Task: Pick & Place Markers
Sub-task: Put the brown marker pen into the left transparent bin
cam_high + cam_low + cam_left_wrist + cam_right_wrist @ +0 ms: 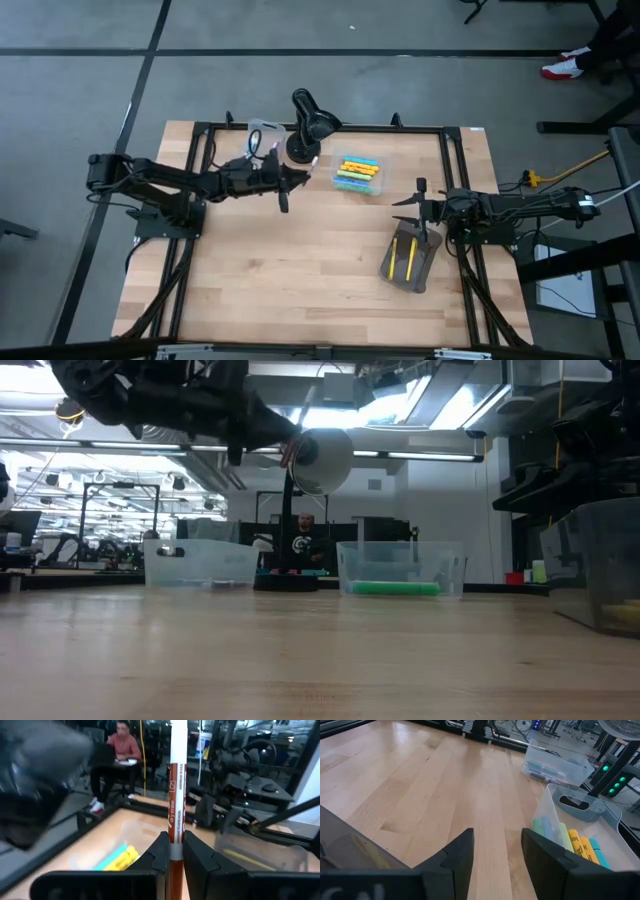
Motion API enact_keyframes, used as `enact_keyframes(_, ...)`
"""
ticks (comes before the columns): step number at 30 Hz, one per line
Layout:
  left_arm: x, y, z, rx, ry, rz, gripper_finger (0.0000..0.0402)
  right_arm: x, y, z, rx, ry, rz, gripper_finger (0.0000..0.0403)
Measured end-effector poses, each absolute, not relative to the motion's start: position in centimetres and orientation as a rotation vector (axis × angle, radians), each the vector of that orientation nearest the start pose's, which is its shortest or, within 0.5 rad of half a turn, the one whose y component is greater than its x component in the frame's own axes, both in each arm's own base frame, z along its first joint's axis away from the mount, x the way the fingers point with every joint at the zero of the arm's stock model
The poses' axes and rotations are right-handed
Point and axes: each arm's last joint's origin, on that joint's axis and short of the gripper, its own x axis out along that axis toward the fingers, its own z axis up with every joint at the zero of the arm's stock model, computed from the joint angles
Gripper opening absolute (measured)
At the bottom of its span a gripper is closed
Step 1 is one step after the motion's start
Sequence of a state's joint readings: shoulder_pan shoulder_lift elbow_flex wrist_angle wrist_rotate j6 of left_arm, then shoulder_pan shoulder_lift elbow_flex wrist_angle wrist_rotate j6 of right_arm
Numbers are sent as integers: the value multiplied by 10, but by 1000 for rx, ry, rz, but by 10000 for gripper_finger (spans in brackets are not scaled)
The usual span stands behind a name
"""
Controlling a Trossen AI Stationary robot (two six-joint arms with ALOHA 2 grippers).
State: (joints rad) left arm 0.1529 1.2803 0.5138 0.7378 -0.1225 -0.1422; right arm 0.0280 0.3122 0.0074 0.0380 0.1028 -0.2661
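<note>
Left gripper [173, 851] raised above the table near the lamp [310, 125], pinching an upright red-and-white marker [176, 795], clear bin [381, 181] of colourful markers [356, 173] mid-table, right gripper [497, 851] spread and empty, over the grey tray [420, 273].

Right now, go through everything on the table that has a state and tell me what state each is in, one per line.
Left gripper: shut on red dry-erase marker, raised.
Right gripper: open, holding nothing.
Clear plastic bin: holding yellow, green and blue markers.
Grey tray: holding two yellow markers.
Black desk lamp: upright.
</note>
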Motion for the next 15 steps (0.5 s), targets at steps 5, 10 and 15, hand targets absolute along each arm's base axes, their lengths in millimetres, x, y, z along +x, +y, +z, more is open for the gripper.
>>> enact_keyframes(5,258,45,241,-93,-28,283,26,114,0,143,-282,274,-38,163)
enact_keyframes(10,260,47,246,-63,-39,344,26,114,0,143,-282,275,-38,163)
enact_keyframes(15,256,51,250,-64,-54,411,26,114,0,143,-282,275,-39,163)
